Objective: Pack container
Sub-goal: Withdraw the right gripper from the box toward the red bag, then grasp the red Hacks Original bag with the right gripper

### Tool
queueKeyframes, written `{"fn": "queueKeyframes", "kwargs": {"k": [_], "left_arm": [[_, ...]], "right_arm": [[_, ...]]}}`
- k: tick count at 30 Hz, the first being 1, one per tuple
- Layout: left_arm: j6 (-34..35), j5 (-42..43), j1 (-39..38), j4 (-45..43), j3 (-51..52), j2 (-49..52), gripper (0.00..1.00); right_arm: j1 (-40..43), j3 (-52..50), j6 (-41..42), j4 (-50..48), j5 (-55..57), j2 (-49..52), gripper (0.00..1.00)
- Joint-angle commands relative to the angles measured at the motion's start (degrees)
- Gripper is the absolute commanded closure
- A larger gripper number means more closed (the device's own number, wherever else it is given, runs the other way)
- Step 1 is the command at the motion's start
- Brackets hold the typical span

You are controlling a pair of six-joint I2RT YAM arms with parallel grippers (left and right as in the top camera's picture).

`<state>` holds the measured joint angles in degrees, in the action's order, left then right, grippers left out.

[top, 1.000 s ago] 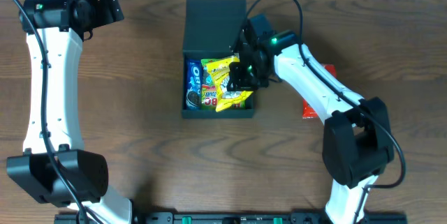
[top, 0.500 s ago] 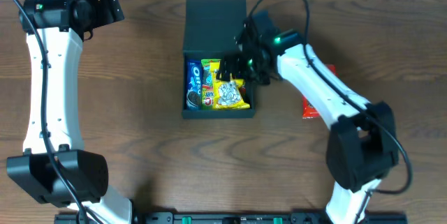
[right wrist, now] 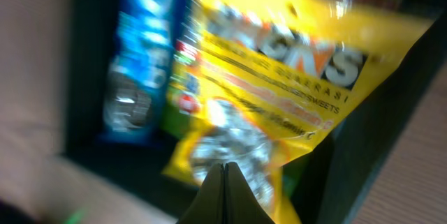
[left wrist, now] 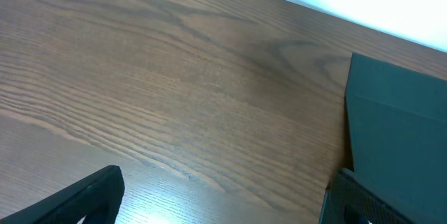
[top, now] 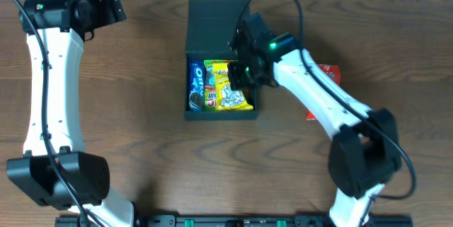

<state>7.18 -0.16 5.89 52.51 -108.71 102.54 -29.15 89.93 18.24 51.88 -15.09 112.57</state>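
Hovering over the yellow packet (top: 232, 92) in the container (top: 219, 114), the right hand (right wrist: 225, 175) has fingers (right wrist: 209, 208) pressed together; the left hand (left wrist: 227, 199) gapes wide above the tabletop (left wrist: 174, 77).

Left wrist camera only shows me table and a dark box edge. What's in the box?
Observer: A blue Oreo packet lies inside the box.
Operator: Is that all?
Observer: No, a green packet lies right beside it, then a yellow one.
Operator: Where's the other arm?
Observer: The right gripper hangs over the yellow packet, fingers together.
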Motion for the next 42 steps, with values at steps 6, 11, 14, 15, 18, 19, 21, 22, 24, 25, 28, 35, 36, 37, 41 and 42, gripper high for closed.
{"fn": "queueKeyframes", "kwargs": {"k": [6, 11, 14, 15, 18, 19, 21, 22, 24, 25, 28, 35, 36, 37, 41, 42], "left_arm": [[-0.8, 0.3, 0.1, 0.2, -1.4, -1.4, 0.05], [-0.8, 0.3, 0.1, 0.2, -1.4, -1.4, 0.05], [-0.8, 0.3, 0.1, 0.2, -1.4, -1.4, 0.05], [-0.8, 0.3, 0.1, 0.2, -1.4, -1.4, 0.05], [-0.8, 0.2, 0.1, 0.1, -1.4, -1.4, 0.05], [-0.8, 0.2, 0.1, 0.1, -1.4, -1.4, 0.05], [-0.8, 0.2, 0.1, 0.1, -1.4, -1.4, 0.05], [-0.8, 0.2, 0.1, 0.2, -1.4, -1.4, 0.05], [-0.8, 0.2, 0.1, 0.2, -1.4, -1.4, 0.05], [-0.8, 0.2, 0.1, 0.1, -1.4, -1.4, 0.05], [-0.8, 0.2, 0.1, 0.0, -1.4, -1.4, 0.05], [-0.8, 0.3, 0.1, -0.1, -1.4, -1.4, 0.05], [-0.8, 0.3, 0.1, -0.1, -1.4, -1.4, 0.05], [-0.8, 0.3, 0.1, -0.1, -1.4, -1.4, 0.05], [-0.8, 0.3, 0.1, -0.1, -1.4, -1.4, 0.05], [-0.8, 0.3, 0.1, -0.1, -1.4, -1.4, 0.05]], "right_arm": [[0.1, -2.1, -1.6, 0.2, 4.6, 7.4, 0.99], [1.1, 2.0, -1.6, 1.7, 4.3, 5.6, 0.99], [2.3, 9.7, -2.3, 5.2, 4.2, 2.1, 0.99], [2.7, 11.7, -3.8, 5.6, 4.3, 0.7, 0.99], [5.1, 13.5, -4.6, 5.5, 9.5, -2.9, 0.99], [7.4, 13.5, -4.6, 6.8, 12.1, -3.7, 0.99], [11.6, 13.4, -4.7, 9.9, 13.1, -3.7, 0.98], [14.4, 12.7, -4.9, 11.3, 13.3, -3.6, 0.98], [21.4, 10.0, -7.1, 12.6, 13.2, -3.6, 0.98], [24.8, 7.6, -8.6, 12.2, 13.2, -3.6, 0.99], [33.0, 0.6, -9.8, 10.1, 10.8, -3.6, 0.98], [42.0, -11.1, -14.6, 1.3, 3.5, -3.6, 0.56], [42.0, -12.2, -15.0, 0.1, 3.4, -3.6, 0.53], [42.0, -13.2, -15.6, -0.9, 3.1, -3.6, 0.48], [41.9, -16.4, -15.8, -4.7, 2.5, -3.5, 0.43], [41.9, -17.0, -15.8, -5.4, 2.1, -3.5, 0.42]]}}
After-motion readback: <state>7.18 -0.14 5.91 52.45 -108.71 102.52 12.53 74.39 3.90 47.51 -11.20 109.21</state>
